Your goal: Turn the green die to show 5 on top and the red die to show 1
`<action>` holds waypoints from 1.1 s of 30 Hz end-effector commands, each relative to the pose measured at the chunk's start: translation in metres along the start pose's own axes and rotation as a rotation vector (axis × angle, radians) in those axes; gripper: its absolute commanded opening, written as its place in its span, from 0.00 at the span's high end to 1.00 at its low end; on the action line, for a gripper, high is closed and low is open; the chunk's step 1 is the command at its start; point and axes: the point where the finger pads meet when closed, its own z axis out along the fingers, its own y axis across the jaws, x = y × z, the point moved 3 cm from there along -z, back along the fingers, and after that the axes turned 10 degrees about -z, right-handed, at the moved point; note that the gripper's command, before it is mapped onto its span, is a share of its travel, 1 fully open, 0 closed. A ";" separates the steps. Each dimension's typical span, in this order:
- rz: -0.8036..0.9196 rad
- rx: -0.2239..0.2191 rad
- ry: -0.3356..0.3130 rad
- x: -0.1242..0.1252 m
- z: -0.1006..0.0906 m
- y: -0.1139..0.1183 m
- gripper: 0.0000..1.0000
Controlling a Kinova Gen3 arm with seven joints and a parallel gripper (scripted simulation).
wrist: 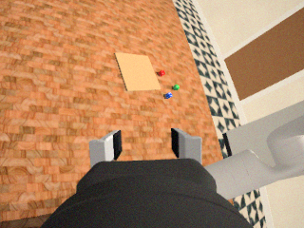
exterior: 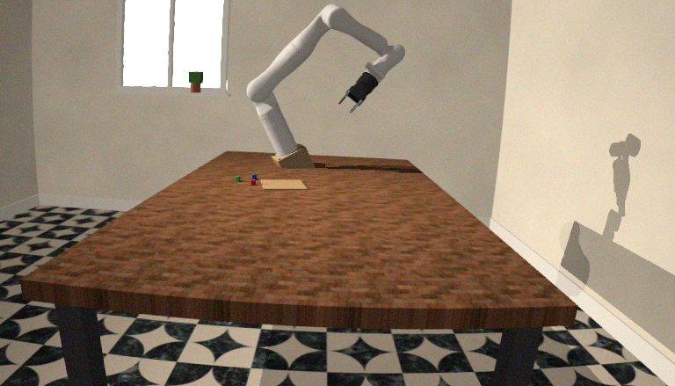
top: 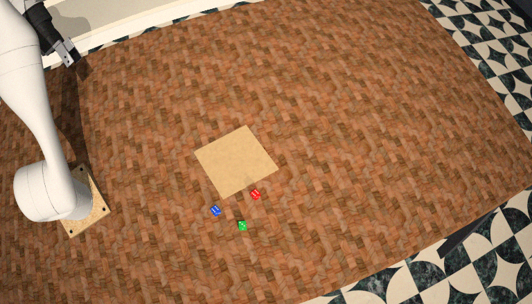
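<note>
Pincer [top: 73, 56] [exterior: 346, 105] [wrist: 146, 140]: spread wide, nothing held | green die [top: 242, 225] [exterior: 237, 178] [wrist: 176, 87]: on counter [top: 352, 88] [exterior: 318, 242] [wrist: 57, 119], off mat [top: 235, 161] [exterior: 283, 184] [wrist: 138, 72] | red die [top: 255, 194] [exterior: 252, 182] [wrist: 161, 73]: counter, beside mat | blue die [top: 215, 210] [exterior: 253, 176] [wrist: 168, 95]: counter, near both | done: neither placement | left: both dice's placement, required top faces, release

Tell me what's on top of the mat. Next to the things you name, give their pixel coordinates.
Nothing sits on the mat [top: 235, 161] [exterior: 283, 184] [wrist: 138, 72]; only its bare tan upper face shows. Whatever the mat covers, the table beneath included, can't be seen.
</note>
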 end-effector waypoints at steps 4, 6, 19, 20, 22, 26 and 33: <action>0.001 0.002 0.000 0.000 -0.001 0.000 0.00; 0.001 0.002 0.000 0.000 -0.001 0.000 0.00; 0.001 0.002 0.000 0.000 0.000 0.000 0.00; 0.003 0.003 -0.001 0.001 0.000 0.001 0.00; 0.009 0.007 -0.006 0.003 0.001 0.001 0.00; 0.046 0.028 -0.029 0.017 0.007 0.003 0.00; 0.176 0.094 -0.111 0.061 0.034 0.014 0.00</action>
